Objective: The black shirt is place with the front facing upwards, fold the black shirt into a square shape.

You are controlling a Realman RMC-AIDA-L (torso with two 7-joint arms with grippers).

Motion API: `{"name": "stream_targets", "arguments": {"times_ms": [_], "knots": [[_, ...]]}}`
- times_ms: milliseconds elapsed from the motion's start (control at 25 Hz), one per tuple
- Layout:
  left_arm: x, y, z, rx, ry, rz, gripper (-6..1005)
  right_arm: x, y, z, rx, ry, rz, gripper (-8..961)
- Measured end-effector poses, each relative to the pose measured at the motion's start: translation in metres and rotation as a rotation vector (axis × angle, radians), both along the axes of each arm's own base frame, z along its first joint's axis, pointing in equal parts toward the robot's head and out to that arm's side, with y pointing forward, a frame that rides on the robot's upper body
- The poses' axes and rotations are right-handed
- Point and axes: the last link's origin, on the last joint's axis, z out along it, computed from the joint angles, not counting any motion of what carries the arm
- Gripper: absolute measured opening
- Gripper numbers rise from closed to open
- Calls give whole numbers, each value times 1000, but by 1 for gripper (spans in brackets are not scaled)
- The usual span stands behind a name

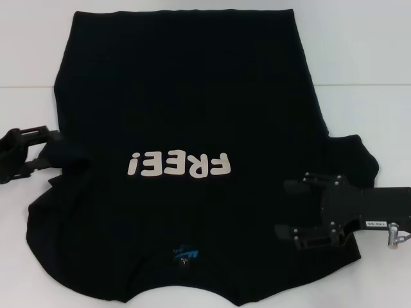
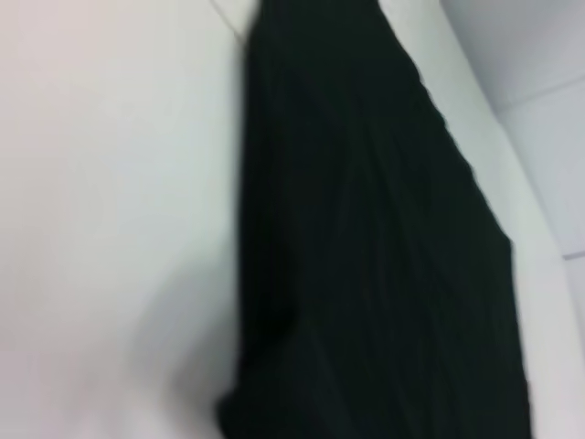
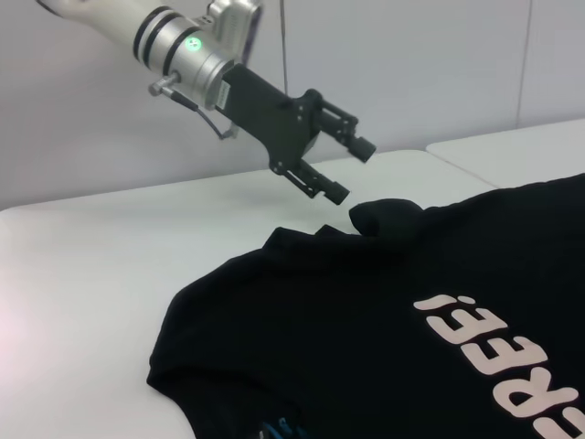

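Observation:
The black shirt [image 1: 186, 96] lies spread on the white table [image 1: 366, 45], front up, with the white "FREE!" lettering [image 1: 178, 165] and a small blue neck label [image 1: 186, 255] near my side. Its left sleeve [image 3: 384, 218] is bunched up into a small lump. My left gripper [image 1: 51, 151] hovers just beside that lump, and the right wrist view shows the left gripper [image 3: 352, 172] open and holding nothing. My right gripper [image 1: 288, 208] stands open over the shirt's right shoulder, near the right sleeve [image 1: 353, 154]. The left wrist view shows only black shirt cloth [image 2: 366, 256] on the table.
White tabletop [image 1: 26, 64] surrounds the shirt on the left, right and far sides. A seam between table sections [image 3: 439, 151] runs at the far side. A pale wall [image 3: 411, 64] rises behind the table.

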Motion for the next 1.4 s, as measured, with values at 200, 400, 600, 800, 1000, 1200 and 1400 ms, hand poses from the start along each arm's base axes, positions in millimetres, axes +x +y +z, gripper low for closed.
{"name": "stream_targets", "arguments": {"times_ms": [200, 400, 600, 800, 1000, 1200, 1400], "knots": [[-7, 6, -5, 14, 73, 28, 752, 0, 0, 0, 2, -2, 0, 936], [-6, 12, -11, 8, 127, 32, 751, 0, 1, 0, 3, -2, -2, 936], [-6, 16, -16, 15, 147, 36, 751, 0, 1, 1, 3, -2, -3, 936], [-6, 17, -18, 24, 153, 44, 750, 0, 1, 1, 5, -2, -1, 936], [-8, 15, -12, 25, 148, 43, 750, 1, 1, 1, 7, -2, -3, 936], [-12, 14, -11, 31, 159, 55, 749, 1, 1, 1, 7, -2, -4, 936], [-12, 16, -15, 36, 177, 58, 749, 1, 1, 1, 7, -2, -4, 936]]}}
